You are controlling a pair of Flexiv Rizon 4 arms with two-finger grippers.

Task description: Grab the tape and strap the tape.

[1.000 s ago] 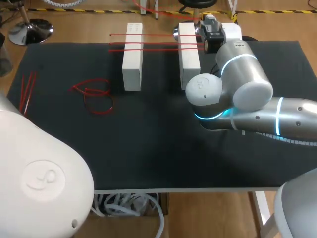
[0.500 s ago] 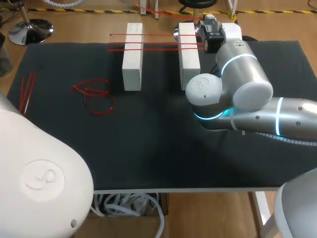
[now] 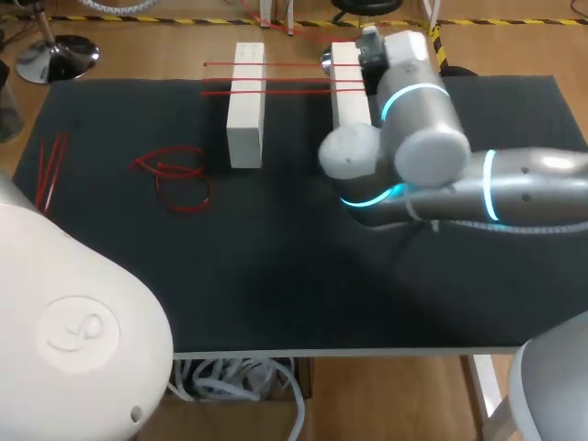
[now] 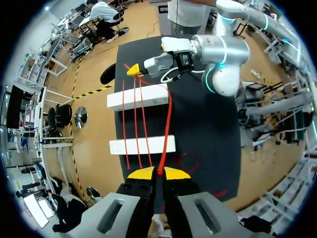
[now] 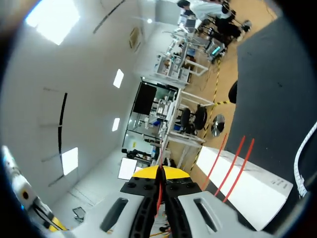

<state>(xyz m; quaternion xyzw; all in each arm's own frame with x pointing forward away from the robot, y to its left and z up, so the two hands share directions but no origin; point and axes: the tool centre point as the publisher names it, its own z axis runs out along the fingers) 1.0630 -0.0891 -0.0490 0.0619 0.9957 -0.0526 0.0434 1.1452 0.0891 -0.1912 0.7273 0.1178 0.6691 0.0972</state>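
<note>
A black bench (image 3: pixel 276 276) fills the scene. The right arm (image 3: pixel 432 175) reaches from the right side to the bench's far edge. Only the left arm's (image 3: pixel 73 340) white housing shows, over the near left corner.

Two long white blocks (image 3: pixel 246 119) stand side by side near the middle of the far edge, with a gap between them. Three red strips (image 4: pixel 134 119) lie across both blocks, bridging the gap.

A fourth piece, the red tape (image 4: pixel 166 129), hangs in the air above both blocks, strung between the two grippers. The left gripper (image 4: pixel 159 173) has its yellow-tipped fingers pressed together, pinching one end. The right gripper (image 5: pixel 159 172), at the far edge beside the right-hand block, pinches the other end the same way.

A tangle of red strips (image 3: pixel 175 175) lies toward the left of the bench, and a few loose ones (image 3: pixel 50 170) lie at the left edge.

The likely risks: if the arms pull apart too hard, the thin tape could slip from one pinch. If it is lowered crooked, it could drag the laid strips off the blocks or nudge a block.
</note>
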